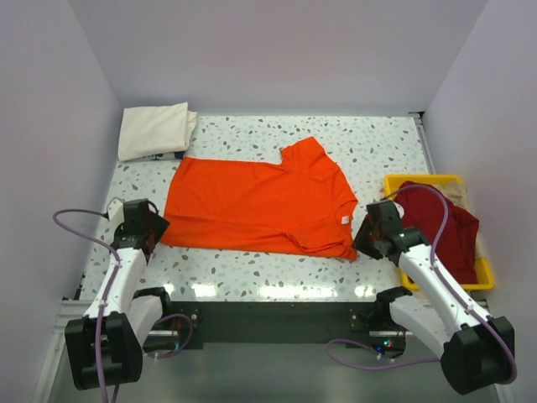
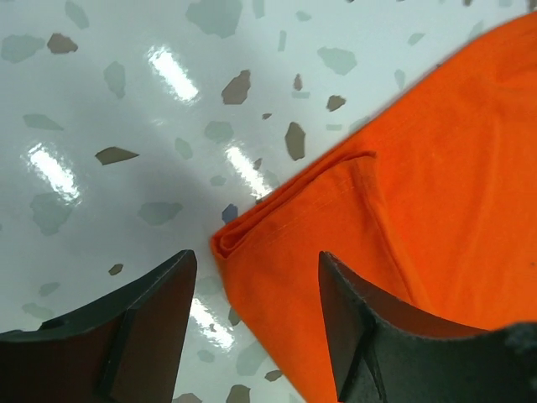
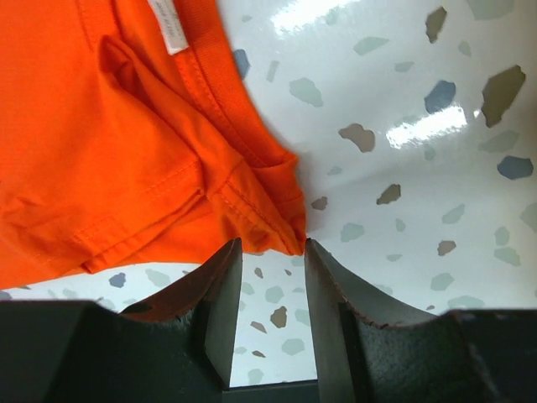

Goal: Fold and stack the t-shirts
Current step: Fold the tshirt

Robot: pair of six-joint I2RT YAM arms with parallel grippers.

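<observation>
While lining up a two-corner pinch, sits with left hand (image 2: 256,264) wide open around the near-left corner of the orange t-shirt (image 1: 252,201), flat on the desk (image 1: 377,143), right hand (image 3: 273,248) narrow at the near-right corner, not clamped. Probably for lifting both ends evenly.

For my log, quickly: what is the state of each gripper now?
Left gripper: open around a corner of the orange t-shirt.
Right gripper: narrowly open, holding nothing.

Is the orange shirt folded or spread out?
Mostly spread: the orange shirt lies broad across the table, one sleeve sticking out, though its near corners show doubled-over layers.
</observation>
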